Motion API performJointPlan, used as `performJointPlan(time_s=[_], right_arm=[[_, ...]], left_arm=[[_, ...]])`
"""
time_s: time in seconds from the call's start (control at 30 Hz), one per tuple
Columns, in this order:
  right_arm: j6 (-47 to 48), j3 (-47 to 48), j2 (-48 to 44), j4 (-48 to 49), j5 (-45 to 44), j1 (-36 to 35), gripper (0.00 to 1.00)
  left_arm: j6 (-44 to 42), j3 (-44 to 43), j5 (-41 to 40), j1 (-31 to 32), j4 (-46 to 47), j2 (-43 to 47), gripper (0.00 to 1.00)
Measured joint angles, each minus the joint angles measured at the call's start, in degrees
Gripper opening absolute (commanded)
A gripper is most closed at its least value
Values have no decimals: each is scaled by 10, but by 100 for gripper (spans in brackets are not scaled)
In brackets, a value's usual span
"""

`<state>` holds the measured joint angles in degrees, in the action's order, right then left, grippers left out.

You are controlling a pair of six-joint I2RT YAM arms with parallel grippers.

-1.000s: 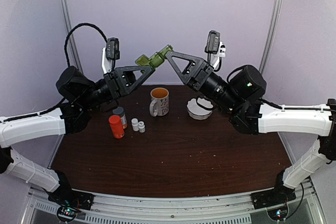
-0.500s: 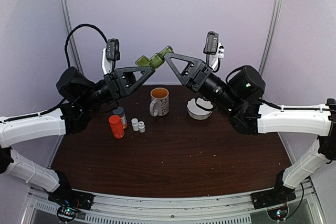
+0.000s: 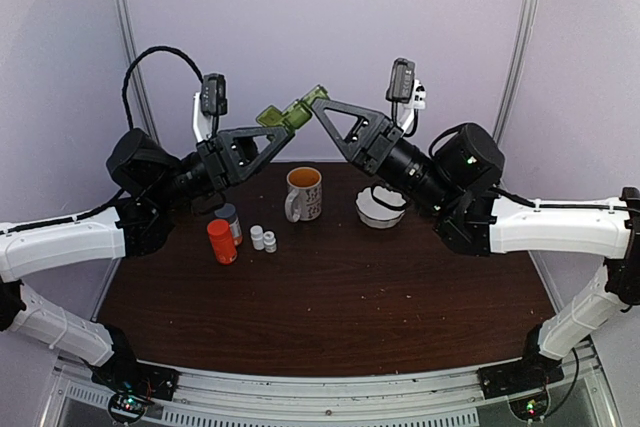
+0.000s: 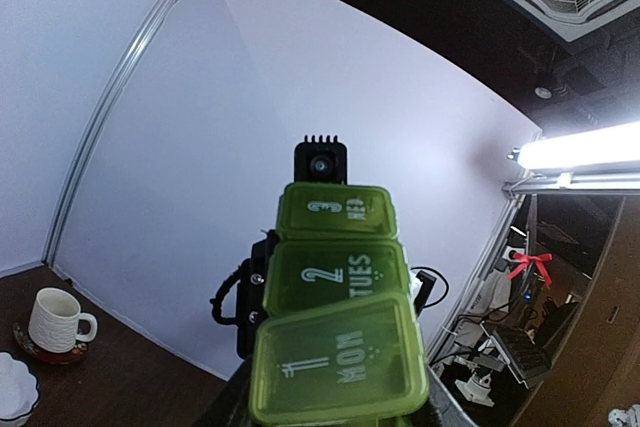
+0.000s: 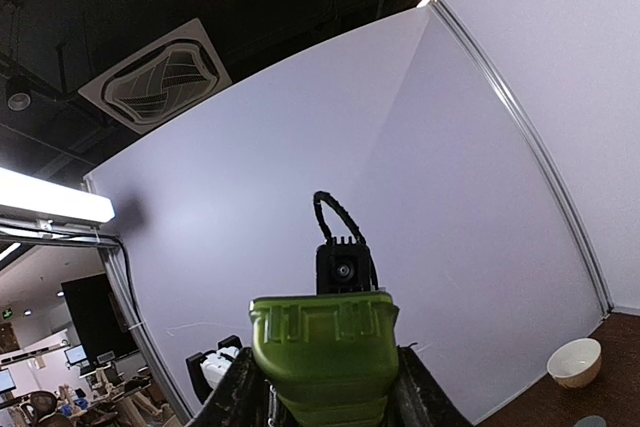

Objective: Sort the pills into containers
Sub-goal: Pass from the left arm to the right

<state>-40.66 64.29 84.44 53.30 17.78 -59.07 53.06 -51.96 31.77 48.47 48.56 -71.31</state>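
Note:
The containers are one green pill box point(image 3: 290, 110) with a row of three lidded compartments, held in the air above the back of the table. My left gripper point(image 3: 277, 128) is shut on its left end. In the left wrist view the pill box point(image 4: 340, 287) shows lids marked 1 MON, 2 TUES and 3 WED, and the MON lid sits slightly askew. My right gripper point(image 3: 318, 105) grips the other end. In the right wrist view both fingers press the sides of the pill box point(image 5: 325, 347). No pills show in any view.
On the brown table point(image 3: 340, 307) stand an orange bottle point(image 3: 222, 241), a grey-capped bottle point(image 3: 229, 219), two small white bottles point(image 3: 263, 239), a white mug point(image 3: 303, 193) and a white bowl point(image 3: 381, 207). Both arms reach up over the table's back half.
My right gripper's jaws have closed in on the right end of the pill box and edged slightly left. The left arm and the box have stayed in place.

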Motion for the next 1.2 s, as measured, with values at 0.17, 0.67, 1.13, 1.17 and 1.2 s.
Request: performJointPlan(time_s=[0.17,0.67,1.13,1.17,1.2], right_arm=[[2,1,1,-1,0,0,17],[0,1,1,4,0,0,53],[2,1,2,9,2,0,23],[3,1,2,8,2,0,19],[3,1,2,6,1,1,16]], left_arm=[[3,0,-1,0,0,0,33],[2,2,0,0,0,0,33],[3,9,4,0,10,0,33],[3,9,4,0,10,0,33],[3,9,4,0,10,0,33]])
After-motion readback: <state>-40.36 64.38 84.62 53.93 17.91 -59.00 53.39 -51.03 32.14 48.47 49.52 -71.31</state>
